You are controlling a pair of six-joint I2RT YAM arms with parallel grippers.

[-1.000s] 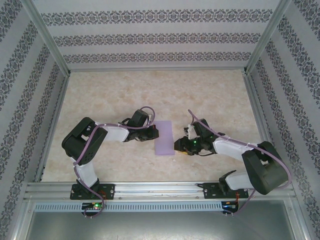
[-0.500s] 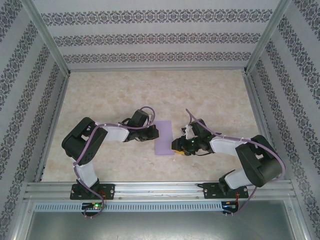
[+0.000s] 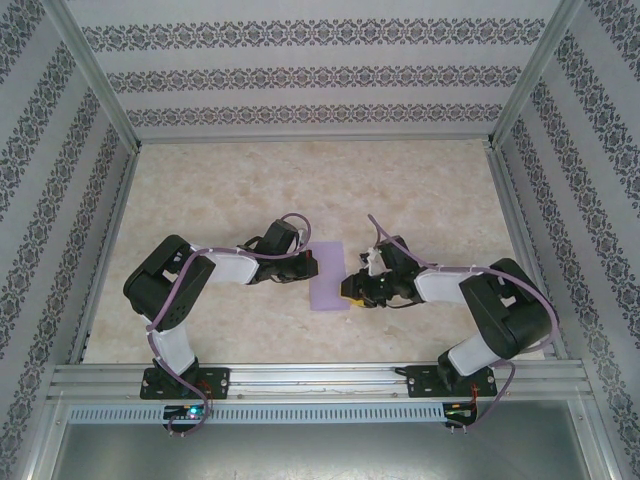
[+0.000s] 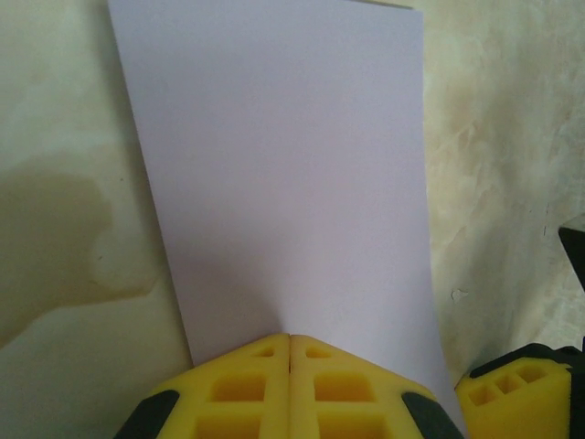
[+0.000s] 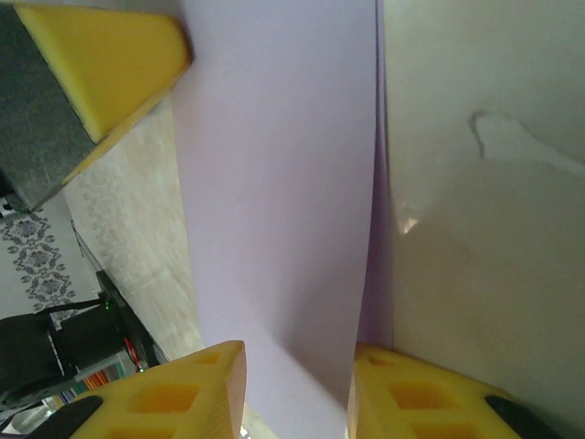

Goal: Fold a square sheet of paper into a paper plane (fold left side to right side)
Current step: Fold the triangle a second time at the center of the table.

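The square sheet of paper (image 3: 328,275) lies on the table as a narrow lilac rectangle, folded in half. My left gripper (image 3: 312,265) is shut, and its tips (image 4: 291,340) rest on the sheet (image 4: 283,183) at its left edge. At the sheet's lower right edge, my right gripper (image 3: 350,291) is open. In the right wrist view its jaws (image 5: 297,366) stand apart with the sheet (image 5: 283,183) running between them, and the right finger (image 5: 384,384) sits at the paper's edge. A second lilac layer shows along that edge.
The marble-patterned table (image 3: 220,190) is walled by an aluminium frame with patterned panels (image 3: 60,200). The right gripper's yellow finger (image 4: 507,393) shows at the sheet's corner in the left wrist view, and the left gripper's finger (image 5: 110,64) shows in the right wrist view.
My right gripper has slid left up to the sheet's right edge, and its jaws have narrowed. The left arm and the sheet have stayed put.
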